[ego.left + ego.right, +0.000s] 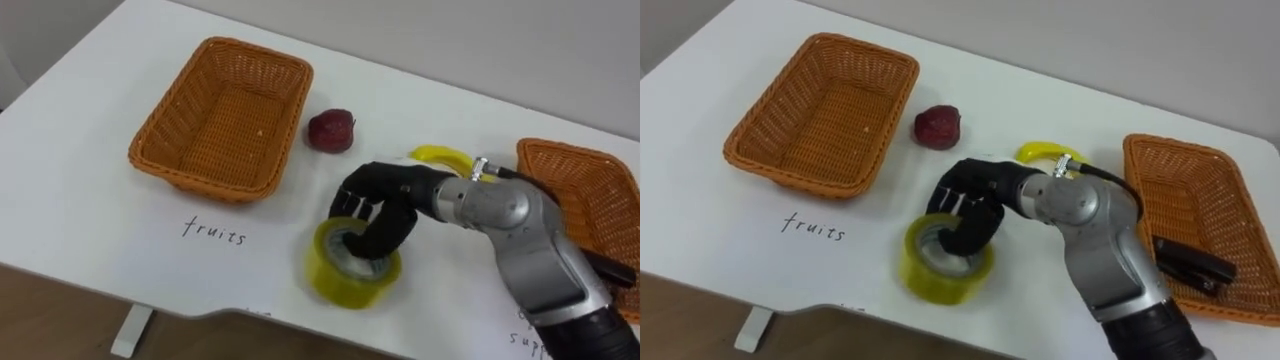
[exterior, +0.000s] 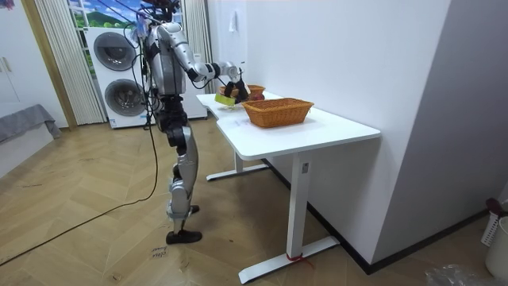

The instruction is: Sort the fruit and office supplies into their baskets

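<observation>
A yellow roll of tape sits tilted on the white table near its front edge. My right hand is shut on it, thumb curled into its core and fingers outside. A dark red fruit lies beside the empty wicker basket, which has "fruits" written in front of it on the table. Behind my wrist a yellow banana is partly hidden. The right wicker basket holds a black stapler.
The white table has its front edge close below the tape. In the room view I stand at the table's end on the room view's left, with a washer and dryer behind me and a wall along the table's far side.
</observation>
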Motion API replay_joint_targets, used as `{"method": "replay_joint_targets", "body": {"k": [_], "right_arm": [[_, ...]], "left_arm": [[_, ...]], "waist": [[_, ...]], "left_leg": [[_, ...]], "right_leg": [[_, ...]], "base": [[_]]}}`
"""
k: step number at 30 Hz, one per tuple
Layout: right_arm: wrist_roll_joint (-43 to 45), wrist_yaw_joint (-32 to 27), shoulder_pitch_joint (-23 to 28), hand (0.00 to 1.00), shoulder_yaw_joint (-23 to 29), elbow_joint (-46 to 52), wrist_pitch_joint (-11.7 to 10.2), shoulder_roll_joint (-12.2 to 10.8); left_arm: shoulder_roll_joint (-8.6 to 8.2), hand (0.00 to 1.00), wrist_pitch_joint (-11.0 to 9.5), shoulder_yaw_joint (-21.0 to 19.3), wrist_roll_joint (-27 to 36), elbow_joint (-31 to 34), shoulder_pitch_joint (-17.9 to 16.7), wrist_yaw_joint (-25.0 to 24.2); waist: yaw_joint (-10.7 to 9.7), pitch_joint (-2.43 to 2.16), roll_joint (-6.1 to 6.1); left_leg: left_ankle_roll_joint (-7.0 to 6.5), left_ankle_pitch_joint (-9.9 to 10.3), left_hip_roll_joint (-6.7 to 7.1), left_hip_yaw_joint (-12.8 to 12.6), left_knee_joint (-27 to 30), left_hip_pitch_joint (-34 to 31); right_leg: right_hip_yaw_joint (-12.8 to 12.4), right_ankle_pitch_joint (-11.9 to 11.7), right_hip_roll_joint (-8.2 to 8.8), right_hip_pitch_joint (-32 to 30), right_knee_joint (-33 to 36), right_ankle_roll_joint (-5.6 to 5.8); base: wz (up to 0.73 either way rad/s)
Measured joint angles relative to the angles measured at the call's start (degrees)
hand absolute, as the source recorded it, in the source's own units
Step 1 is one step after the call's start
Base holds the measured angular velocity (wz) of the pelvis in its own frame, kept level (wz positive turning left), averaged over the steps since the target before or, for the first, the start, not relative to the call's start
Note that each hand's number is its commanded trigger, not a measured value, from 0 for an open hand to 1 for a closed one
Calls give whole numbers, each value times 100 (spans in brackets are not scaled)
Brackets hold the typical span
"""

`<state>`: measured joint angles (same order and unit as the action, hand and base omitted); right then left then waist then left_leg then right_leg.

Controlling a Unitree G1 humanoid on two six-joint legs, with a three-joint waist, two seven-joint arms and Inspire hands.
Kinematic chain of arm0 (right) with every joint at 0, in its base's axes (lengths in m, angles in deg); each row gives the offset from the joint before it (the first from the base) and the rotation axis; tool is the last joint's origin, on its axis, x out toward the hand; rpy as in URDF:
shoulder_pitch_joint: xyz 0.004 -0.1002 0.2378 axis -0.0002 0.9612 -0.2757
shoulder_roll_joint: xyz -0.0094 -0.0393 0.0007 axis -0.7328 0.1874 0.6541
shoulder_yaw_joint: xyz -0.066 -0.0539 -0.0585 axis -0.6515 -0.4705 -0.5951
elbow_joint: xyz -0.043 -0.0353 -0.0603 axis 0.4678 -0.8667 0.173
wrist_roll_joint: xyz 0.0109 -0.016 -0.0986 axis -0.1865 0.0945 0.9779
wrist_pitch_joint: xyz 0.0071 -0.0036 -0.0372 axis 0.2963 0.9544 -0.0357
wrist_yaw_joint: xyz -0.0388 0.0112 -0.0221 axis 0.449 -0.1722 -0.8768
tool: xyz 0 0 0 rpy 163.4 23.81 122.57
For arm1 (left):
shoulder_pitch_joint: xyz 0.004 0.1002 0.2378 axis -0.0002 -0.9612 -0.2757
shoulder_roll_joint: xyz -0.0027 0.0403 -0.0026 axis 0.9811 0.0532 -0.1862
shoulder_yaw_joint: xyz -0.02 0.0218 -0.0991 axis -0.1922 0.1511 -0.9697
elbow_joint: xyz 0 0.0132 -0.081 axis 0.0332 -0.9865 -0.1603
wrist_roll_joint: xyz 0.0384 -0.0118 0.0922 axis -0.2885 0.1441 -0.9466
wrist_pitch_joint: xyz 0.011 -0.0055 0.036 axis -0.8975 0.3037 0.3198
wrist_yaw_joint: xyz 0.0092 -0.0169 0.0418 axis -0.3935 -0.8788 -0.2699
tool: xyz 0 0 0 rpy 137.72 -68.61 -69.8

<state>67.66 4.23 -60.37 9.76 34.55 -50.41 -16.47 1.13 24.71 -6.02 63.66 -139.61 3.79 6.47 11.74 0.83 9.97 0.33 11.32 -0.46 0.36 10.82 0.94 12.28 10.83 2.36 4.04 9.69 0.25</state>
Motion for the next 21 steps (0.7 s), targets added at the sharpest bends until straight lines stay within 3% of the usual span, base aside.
{"method": "replay_joint_targets", "body": {"k": [3, 6, 11, 16, 21], "right_arm": [[-362, -280, 246, 100, 346, 302, -229, 14], [-443, -520, 339, 100, 602, 419, -359, 25], [-446, -976, 434, 100, 1167, 547, -480, 53], [-595, -1378, 434, 100, 1376, 613, -720, 134], [-890, -1632, 434, 100, 1528, 630, -740, 143]], "left_arm": [[-41, 0, -81, -3, -16, -2, -105, 6], [-61, 0, -108, -3, -20, -2, -194, 5], [-75, 0, -208, -98, -15, 4, -261, -37], [-74, 0, -357, -119, -11, 2, -253, -34], [-91, 0, -400, -111, -2, -3, -309, -53]], "waist": [[-104, 29, -116], [-240, 9, -218], [-518, -69, -387], [-667, -97, -386], [-706, -99, -375]], "left_leg": [[-2, -1, 3, -29, -41, 82], [-7, -4, -5, -83, -83, 125], [-16, -11, -4, -118, -102, 164], [-18, -13, -5, -157, -102, 196], [-20, -14, -4, -182, -111, 244]], "right_leg": [[-100, -2, -3, 75, -5, 4], [-99, -5, -5, 80, -4, 9], [-112, -6, -2, 89, -5, 11], [-137, -7, 1, 96, -5, 12], [-142, -12, 8, 118, -3, 20]], "base": [[-3], [-8], [-4], [-4], [0]]}}
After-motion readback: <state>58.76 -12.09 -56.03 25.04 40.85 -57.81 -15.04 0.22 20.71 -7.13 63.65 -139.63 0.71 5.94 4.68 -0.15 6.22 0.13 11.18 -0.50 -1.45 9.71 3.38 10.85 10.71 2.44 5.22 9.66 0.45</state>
